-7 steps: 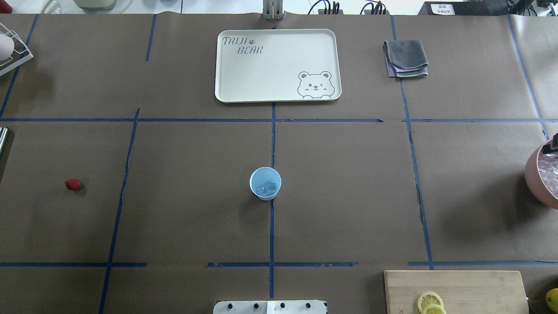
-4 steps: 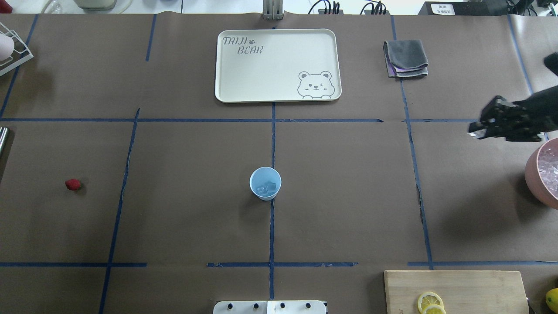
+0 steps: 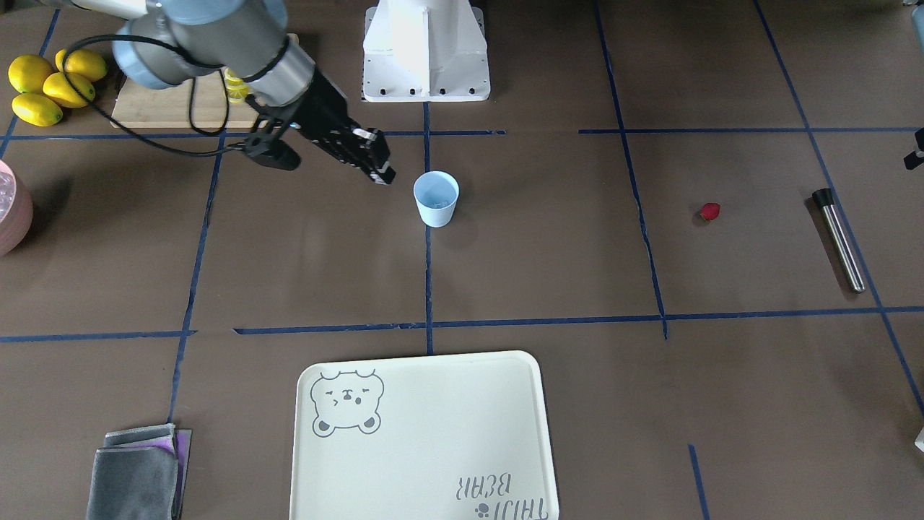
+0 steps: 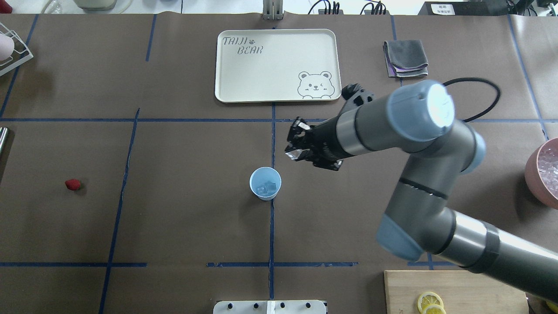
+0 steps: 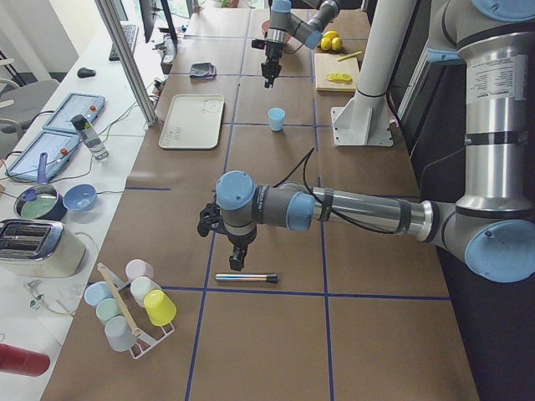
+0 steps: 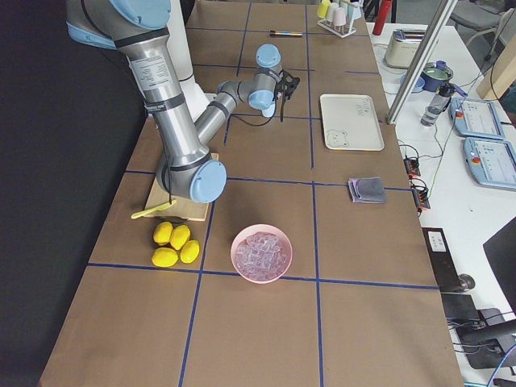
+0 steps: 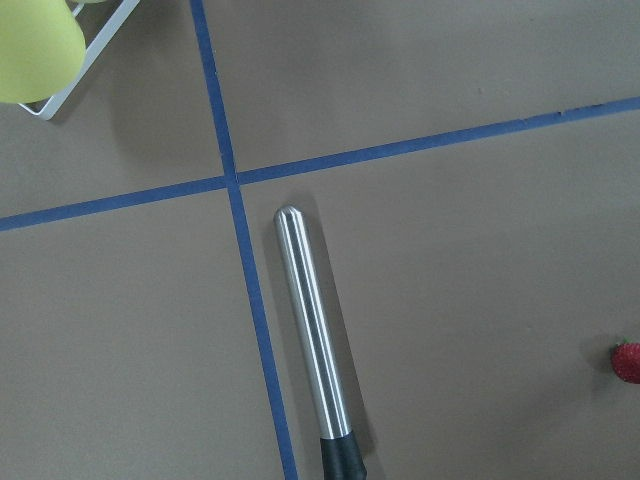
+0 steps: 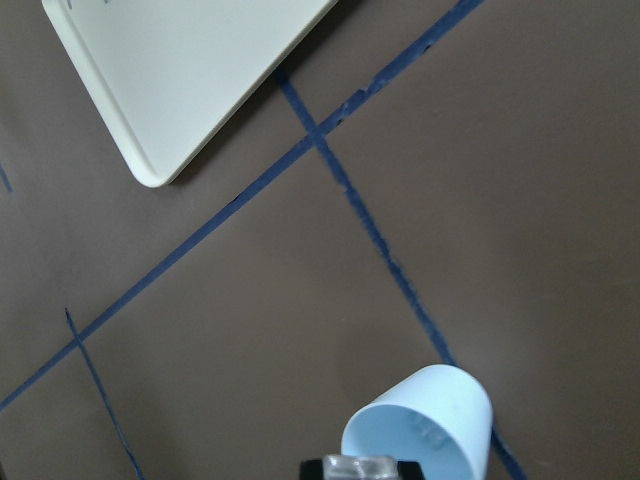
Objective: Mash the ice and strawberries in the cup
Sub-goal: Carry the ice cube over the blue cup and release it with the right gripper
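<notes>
The pale-blue cup [image 4: 265,183] stands upright at the table's middle with lumps of ice [image 4: 267,188] in its bottom. My right gripper [image 4: 294,148] hovers above and just to the far right of the cup, shut on a clear piece of ice [image 8: 360,466]; the cup [image 8: 420,430] shows directly below it in the right wrist view. One strawberry [image 4: 73,184] lies alone on the table's left side. My left gripper [image 5: 236,251] hangs over a metal muddler [image 7: 312,330] far to the left. It is open.
A pink bowl [image 4: 534,174] of ice sits at the right edge. A cream tray [image 4: 244,78] and a folded grey cloth [image 4: 405,58] lie at the back. A cutting board [image 4: 453,285] with lemon slices is at front right, a cup rack [image 5: 125,309] at far left.
My right arm has swept in from the right edge by the pink bowl to the table's middle, carrying a piece of ice. The cup and the strawberry have not moved.
</notes>
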Controlling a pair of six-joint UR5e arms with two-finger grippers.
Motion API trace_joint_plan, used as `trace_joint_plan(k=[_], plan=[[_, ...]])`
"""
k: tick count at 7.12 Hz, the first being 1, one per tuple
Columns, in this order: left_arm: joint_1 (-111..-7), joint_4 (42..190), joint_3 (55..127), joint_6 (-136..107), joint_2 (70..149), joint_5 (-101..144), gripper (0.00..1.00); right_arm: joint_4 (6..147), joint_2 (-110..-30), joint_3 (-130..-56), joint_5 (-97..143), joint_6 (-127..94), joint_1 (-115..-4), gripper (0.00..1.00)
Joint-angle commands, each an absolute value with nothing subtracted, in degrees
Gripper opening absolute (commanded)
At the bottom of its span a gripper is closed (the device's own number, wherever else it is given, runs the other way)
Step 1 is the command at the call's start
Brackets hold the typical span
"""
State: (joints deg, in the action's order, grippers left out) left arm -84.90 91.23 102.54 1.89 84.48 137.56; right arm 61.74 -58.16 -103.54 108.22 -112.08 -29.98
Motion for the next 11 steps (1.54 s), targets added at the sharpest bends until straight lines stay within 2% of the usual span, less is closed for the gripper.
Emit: trace_joint_plan(k=[1,5,6,7,8,9,11], plan=[[-84.9,91.23,102.66,1.76,84.55,137.55,1.0,61.7,-52.4,-98.02,102.67,-114.16,-25.23,0.05],[-84.9,91.23,102.66,1.76,84.55,137.64,1.0,62.14,-54.93,-98.44,102.83,-114.26,-24.35,0.12],[-84.9,91.23,102.74,1.76,84.55,137.64,1.0,62.14,-55.63,-98.44,102.75,-114.34,-24.17,0.23],[-84.9,91.23,102.74,1.76,84.55,137.64,1.0,62.14,-56.24,-98.7,102.74,-114.26,-24.08,0.4],[-84.9,91.23,102.74,1.93,84.55,137.64,1.0,62.14,-56.51,-98.7,102.66,-114.34,-24.08,0.51],[-84.9,91.23,102.74,1.93,84.55,137.64,1.0,62.14,-56.77,-98.61,102.66,-114.26,-24.0,0.68],[-84.9,91.23,102.57,1.76,84.55,137.64,1.0,62.14,-56.34,-99.05,102.74,-114.08,-23.91,0.83]])
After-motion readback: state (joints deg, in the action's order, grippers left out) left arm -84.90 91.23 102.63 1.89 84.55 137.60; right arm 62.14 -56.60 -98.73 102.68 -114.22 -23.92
